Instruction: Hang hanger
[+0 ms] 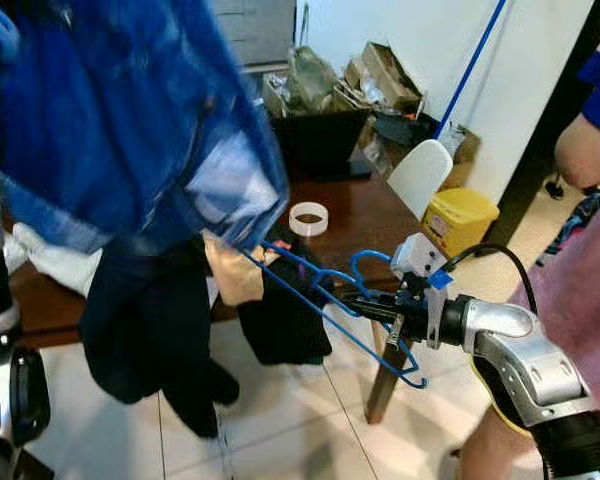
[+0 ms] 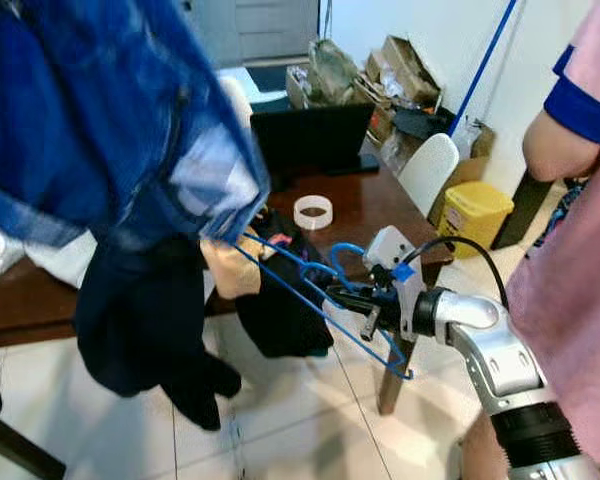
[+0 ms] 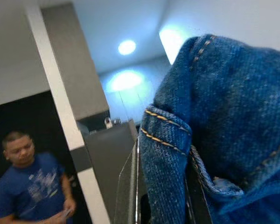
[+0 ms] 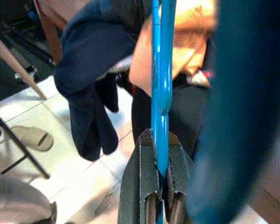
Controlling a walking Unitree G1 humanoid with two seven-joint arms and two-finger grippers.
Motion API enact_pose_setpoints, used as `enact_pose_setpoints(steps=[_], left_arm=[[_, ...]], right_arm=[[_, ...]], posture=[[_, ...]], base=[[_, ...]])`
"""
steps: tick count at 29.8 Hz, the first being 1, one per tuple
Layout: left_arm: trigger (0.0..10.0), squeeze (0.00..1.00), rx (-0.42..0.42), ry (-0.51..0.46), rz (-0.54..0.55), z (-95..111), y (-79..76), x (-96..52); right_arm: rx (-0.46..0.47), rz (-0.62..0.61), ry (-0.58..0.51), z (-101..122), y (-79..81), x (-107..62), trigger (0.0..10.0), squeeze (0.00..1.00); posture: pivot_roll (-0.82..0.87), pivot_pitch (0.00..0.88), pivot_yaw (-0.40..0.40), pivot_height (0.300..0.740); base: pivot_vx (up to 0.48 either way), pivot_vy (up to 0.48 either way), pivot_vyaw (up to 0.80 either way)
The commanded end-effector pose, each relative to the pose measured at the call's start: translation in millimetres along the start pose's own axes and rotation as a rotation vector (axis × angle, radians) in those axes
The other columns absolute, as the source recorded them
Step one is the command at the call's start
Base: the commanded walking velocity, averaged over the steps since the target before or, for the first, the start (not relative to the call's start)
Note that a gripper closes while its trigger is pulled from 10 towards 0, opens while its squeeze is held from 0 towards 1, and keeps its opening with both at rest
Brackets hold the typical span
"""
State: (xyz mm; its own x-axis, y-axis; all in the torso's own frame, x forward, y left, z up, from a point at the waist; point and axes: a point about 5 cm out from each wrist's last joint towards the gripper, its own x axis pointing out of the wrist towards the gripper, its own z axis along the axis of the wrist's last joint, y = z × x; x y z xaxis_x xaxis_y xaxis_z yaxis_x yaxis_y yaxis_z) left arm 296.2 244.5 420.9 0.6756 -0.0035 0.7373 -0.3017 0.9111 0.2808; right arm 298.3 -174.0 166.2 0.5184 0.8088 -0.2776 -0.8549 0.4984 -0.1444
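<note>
In the left eye view, we see our right gripper (image 1: 380,308) at centre right, clamped on the blue hanger (image 1: 325,295), a thin bent-wire frame with a glossy coating. Its far end reaches into the hem of the blue jeans (image 1: 130,110), heavy washed denim that fills the upper left. Below the jeans, dark garments (image 1: 160,330) droop soft and matte over the edge of a polished brown table (image 1: 365,215), where a white tape roll (image 1: 308,218) sits. A person's arm (image 1: 590,140) enters at the right edge.

In the right eye view, the same hanger sits at centre, one tip inside the denim. We judge the job is at an early stage: the hanger is gripped and partly threaded, with seating and hanging still ahead.

In the left wrist view, our left gripper (image 3: 163,186) at lower centre pinches a folded denim seam with orange stitching.

In the right wrist view, the narrow fingers (image 4: 147,186) at the bottom close tightly on the smooth blue rod.
</note>
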Motion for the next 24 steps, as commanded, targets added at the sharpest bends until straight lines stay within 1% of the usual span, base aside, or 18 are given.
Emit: enact_pose_setpoints(steps=[1,3,4,5,7,8,9,10,11,13,14,16,17,19,20,21,23,24], left_arm=[[10.0,0.00,0.059,0.022,0.030,-6,8.1,-2.3],[10.0,0.00,0.089,0.218,0.100,-52,15.8,-18.0],[10.0,0.00,0.089,0.218,0.100,-52,15.8,-18.0],[10.0,0.00,0.035,0.329,0.116,-80,13.7,-30.9],[10.0,0.00,0.008,0.347,0.105,-85,10.5,-33.4],[10.0,0.00,-0.050,0.358,0.039,-90,-3.7,-37.4],[10.0,0.00,-0.050,0.358,0.039,-90,-3.7,-37.4],[10.0,0.00,-0.089,0.362,-0.007,-93,-13.6,-40.1],[10.0,0.00,-0.089,0.362,-0.007,-93,-13.6,-40.1],[10.0,0.00,-0.157,0.346,-0.147,-93,-42.0,-46.2],[10.0,0.00,-0.157,0.346,-0.147,-93,-42.0,-46.2],[10.0,0.00,-0.172,0.351,-0.262,-94,-65.8,-55.5],[10.0,0.00,-0.172,0.351,-0.262,-94,-65.8,-55.5],[10.0,0.00,-0.169,0.380,-0.376,-101,-92.1,-72.4],[10.0,0.00,-0.169,0.380,-0.376,-101,-92.1,-72.4],[10.0,0.31,-0.140,0.402,-0.407,-106,-99.4,-79.3],[10.0,0.31,-0.118,0.414,-0.418,-109,-102.3,-82.8],[10.0,1.00,-0.051,0.449,-0.402,-117,-99.1,-85.8]], right_arm=[[-0.017,0.001,0.015,2,0.9,-1.6,10.0,0.00],[-0.025,0.000,0.033,1,1.5,-3.5,10.0,0.00],[-0.025,0.000,0.033,1,1.5,-3.5,10.0,0.00],[-0.024,-0.002,0.039,1,2.0,-4.3,10.0,0.00],[-0.023,-0.003,0.039,1,2.2,-4.4,10.0,0.00],[-0.021,-0.001,0.042,1,2.6,-4.4,10.0,0.00],[-0.021,-0.001,0.042,1,2.6,-4.4,10.0,0.00],[-0.021,0.000,0.044,1,2.9,-4.4,10.0,0.00],[-0.021,0.000,0.044,1,2.9,-4.4,10.0,0.00],[-0.023,-0.004,0.054,0,2.6,-4.3,10.0,0.00],[-0.023,-0.004,0.054,0,2.6,-4.3,10.0,0.00],[-0.023,-0.006,0.060,-1,2.5,-3.9,10.0,0.00],[-0.023,-0.006,0.060,-1,2.5,-3.9,10.0,0.00],[-0.023,-0.010,0.068,-2,2.6,-3.6,10.0,0.00],[-0.023,-0.010,0.068,-2,2.6,-3.6,10.0,0.00],[-0.024,-0.013,0.072,-2,2.4,-3.6,10.0,0.00],[-0.025,-0.016,0.074,-2,2.3,-3.6,10.0,0.00],[-0.028,-0.021,0.077,-2,2.0,-3.6,10.0,0.00]], posture=[[-0.01,0.000,0.013,0.740],[-0.02,0.000,0.016,0.740],[-0.02,0.000,0.016,0.740],[-0.02,0.000,0.013,0.740],[-0.02,0.000,0.013,0.740],[-0.02,0.000,0.012,0.740],[-0.02,0.000,0.012,0.740],[-0.02,0.000,0.013,0.740],[-0.02,0.000,0.013,0.740],[-0.02,0.000,0.012,0.740],[-0.02,0.000,0.012,0.740],[-0.02,0.000,0.013,0.740],[-0.02,0.000,0.013,0.740],[-0.02,0.000,0.015,0.740],[-0.02,0.000,0.015,0.740],[-0.03,0.000,0.015,0.740],[-0.03,0.000,0.015,0.740],[-0.03,0.000,0.018,0.740]], base=[[0.292,0.000,0.00],[0.124,0.000,0.00],[0.000,0.000,0.00],[0.000,0.000,0.00],[0.000,0.000,0.00],[0.000,0.000,0.00],[0.000,0.000,0.00],[0.000,0.000,0.00],[0.000,0.000,0.00],[0.000,0.000,0.00],[0.000,0.000,0.00],[0.000,0.000,0.00],[0.000,0.000,0.00],[0.000,0.000,0.00],[0.000,0.000,0.00],[0.000,0.000,0.00],[0.000,0.000,0.00],[0.000,0.000,0.00]])
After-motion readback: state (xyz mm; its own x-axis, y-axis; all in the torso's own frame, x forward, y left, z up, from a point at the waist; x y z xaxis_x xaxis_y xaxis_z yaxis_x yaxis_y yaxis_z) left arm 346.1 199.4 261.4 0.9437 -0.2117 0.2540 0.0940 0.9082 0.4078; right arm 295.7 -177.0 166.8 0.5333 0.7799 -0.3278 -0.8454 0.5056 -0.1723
